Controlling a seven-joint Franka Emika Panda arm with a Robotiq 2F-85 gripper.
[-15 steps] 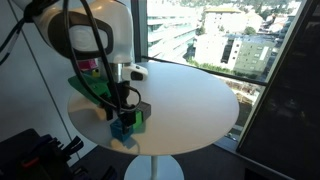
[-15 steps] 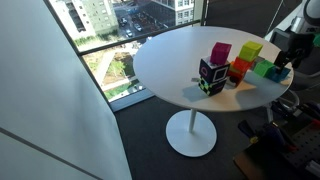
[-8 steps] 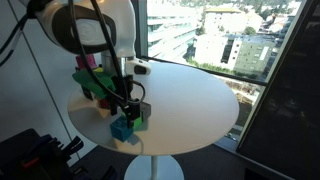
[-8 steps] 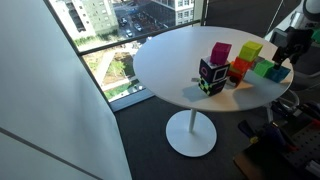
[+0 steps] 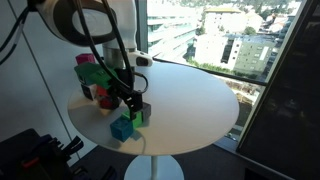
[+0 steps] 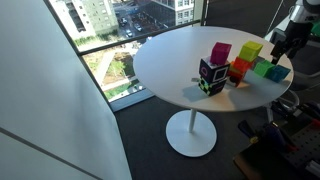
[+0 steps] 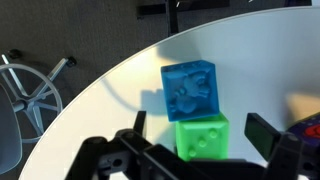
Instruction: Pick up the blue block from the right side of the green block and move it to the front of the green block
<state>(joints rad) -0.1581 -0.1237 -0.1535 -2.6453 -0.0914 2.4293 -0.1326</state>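
Pincer (image 5: 129, 102) wide, blue block (image 5: 122, 128) below

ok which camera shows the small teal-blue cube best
The wrist view: the small teal-blue cube sits large and unblocked mid-frame, next to the bright lime-green cube. In both exterior views the cube is only a small distant patch.

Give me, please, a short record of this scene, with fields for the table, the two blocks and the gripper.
table: round, white
blue block: lies free on the table, close against the green block
green block: on the table, seen between the two fingers in the wrist view
gripper: open, holds nothing, hangs above the two blocks
other: a magenta block stands elsewhere on the table
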